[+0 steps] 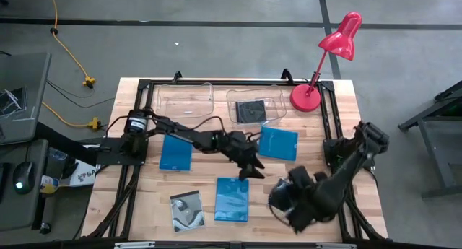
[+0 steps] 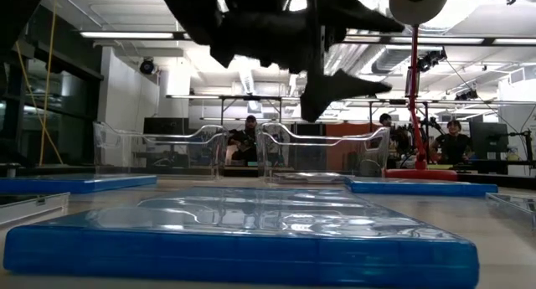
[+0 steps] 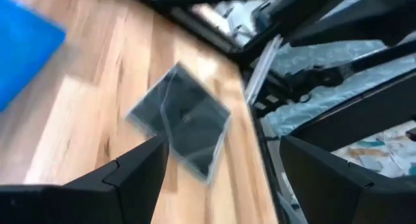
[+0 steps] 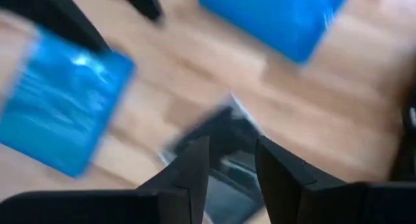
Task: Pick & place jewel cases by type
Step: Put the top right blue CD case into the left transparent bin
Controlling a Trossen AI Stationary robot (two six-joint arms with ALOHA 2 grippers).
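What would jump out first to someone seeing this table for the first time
Probably the bright red desk lamp at the table's far right corner, then the three blue jewel cases spread over the wooden top. Both dark arms crowd the middle: the left gripper hangs open between the blue cases, while the right gripper hovers near the front right, above a black case.

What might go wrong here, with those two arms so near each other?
1. The left gripper and the right gripper crowd the same patch of the table; the arms might knock each other.
2. The black case ahead of the left gripper's open fingers lies close to the table's edge; a clumsy nudge could slide it off.
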